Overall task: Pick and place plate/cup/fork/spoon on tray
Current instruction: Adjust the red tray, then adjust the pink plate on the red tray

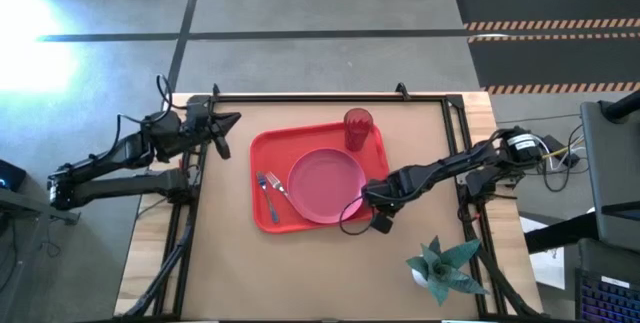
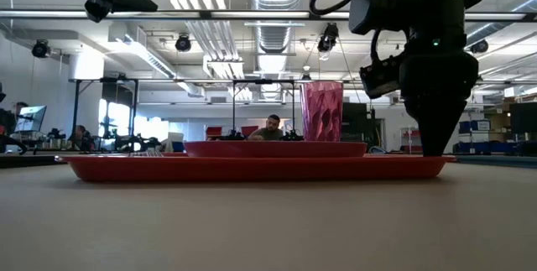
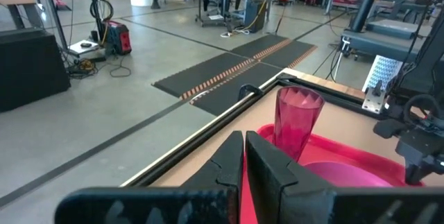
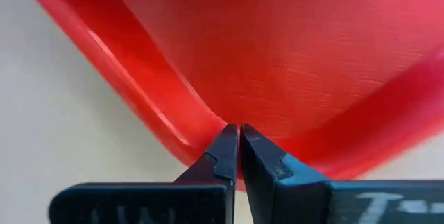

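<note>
The red tray (image 1: 270,153) lies mid-table. On it rest the pinkish plate (image 1: 327,185) and, at its far right corner, the upright ribbed cup (image 1: 358,128) (image 2: 321,112) (image 3: 297,116). Left of the plate lie the fork (image 1: 279,187) and the darker-handled spoon (image 1: 268,199). My right gripper (image 1: 370,201) (image 2: 436,149) is shut with nothing between its fingers. It points down, with its tips (image 4: 239,132) at the tray's near right corner rim (image 4: 201,130). My left gripper (image 1: 234,120) (image 3: 244,148) is shut and raised beyond the tray's far left corner. My right gripper comes from above, pointing steeply down, with its shut fingertips (image 4: 229,141) at the rim of the tray's near right corner (image 4: 208,135). I cannot tell whether they touch the rim. The tray lies flat on the table.
A green leafy plant (image 1: 443,268) stands near the table's near right corner. A black frame rail (image 1: 320,98) runs along the table's far edge. Bare tabletop lies on the near side of the tray.
</note>
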Motion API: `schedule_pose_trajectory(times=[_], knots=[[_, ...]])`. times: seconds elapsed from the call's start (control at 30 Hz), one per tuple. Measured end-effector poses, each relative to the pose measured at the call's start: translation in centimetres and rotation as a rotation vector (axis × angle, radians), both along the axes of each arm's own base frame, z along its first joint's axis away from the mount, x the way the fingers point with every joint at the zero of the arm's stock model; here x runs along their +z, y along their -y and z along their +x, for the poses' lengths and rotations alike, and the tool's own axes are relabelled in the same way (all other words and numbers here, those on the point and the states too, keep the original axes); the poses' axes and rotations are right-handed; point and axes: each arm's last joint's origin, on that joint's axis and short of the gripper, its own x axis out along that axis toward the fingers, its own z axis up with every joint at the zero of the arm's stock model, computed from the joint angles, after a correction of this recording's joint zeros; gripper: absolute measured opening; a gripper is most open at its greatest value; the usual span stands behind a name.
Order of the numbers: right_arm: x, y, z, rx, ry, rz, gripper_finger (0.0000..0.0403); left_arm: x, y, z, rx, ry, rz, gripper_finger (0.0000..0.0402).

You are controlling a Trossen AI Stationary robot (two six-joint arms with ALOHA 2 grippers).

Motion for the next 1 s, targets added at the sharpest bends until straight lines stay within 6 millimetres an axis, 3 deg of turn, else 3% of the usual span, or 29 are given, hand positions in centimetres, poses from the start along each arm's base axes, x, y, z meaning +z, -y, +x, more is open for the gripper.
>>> schedule_pose_trajectory(times=[0.43,0.67,0.8,1.0], knots=[[-1.0,-4.8,0.5,-0.02,0.048,0.148,0.0008,0.4,0.2,-0.8,0.0,0.037,0.012,0.0],[-0.6,-4.9,-0.3,-0.026,0.014,0.097,0.0008,0.3,0.2,-0.7,-0.001,0.031,0.009,0.0],[0.9,-4.6,-0.5,-0.036,0.08,0.075,0.0008,0.1,0.2,-0.3,-0.021,0.015,-0.002,0.0],[5.6,-4.2,-0.2,-0.087,0.323,0.048,0.0008,-0.2,0.0,0.4,-0.032,-0.011,-0.026,0.0]])
